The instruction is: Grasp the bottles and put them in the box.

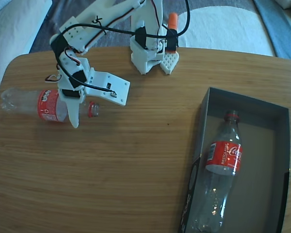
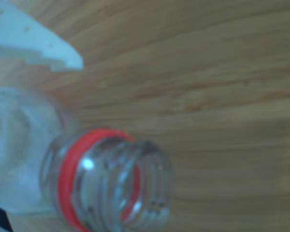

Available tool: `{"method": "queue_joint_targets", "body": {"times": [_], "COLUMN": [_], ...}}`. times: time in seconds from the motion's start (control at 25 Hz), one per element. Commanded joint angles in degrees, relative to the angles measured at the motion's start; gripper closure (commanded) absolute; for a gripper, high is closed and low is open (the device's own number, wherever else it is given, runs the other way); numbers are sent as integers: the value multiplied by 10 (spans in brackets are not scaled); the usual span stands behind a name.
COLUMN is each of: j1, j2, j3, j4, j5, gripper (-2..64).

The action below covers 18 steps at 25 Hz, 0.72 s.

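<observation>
One Coca-Cola bottle [image 1: 43, 104] is straddled near its neck by the white gripper [image 1: 72, 112] on the wooden table [image 1: 126, 170]. Another bottle [image 1: 218, 179] is seen inside the box [image 1: 262, 145].

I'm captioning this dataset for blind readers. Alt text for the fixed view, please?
A white robot arm's gripper straddles a clear bottle lying on a wooden table. A second bottle lies in the box at right.
</observation>
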Motion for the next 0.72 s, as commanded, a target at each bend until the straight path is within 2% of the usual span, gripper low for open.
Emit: {"method": "queue_joint_targets", "body": {"times": [0.0, 0.24, 0.4, 0.68], "j1": [-1, -1, -2, -4], "j2": [4, 4, 5, 5], "j3": [-19, -18, -19, -19], "j4": [1, 1, 1, 1], "j5": [-4, -3, -3, -3], "gripper": [113, 119, 188, 267]}}
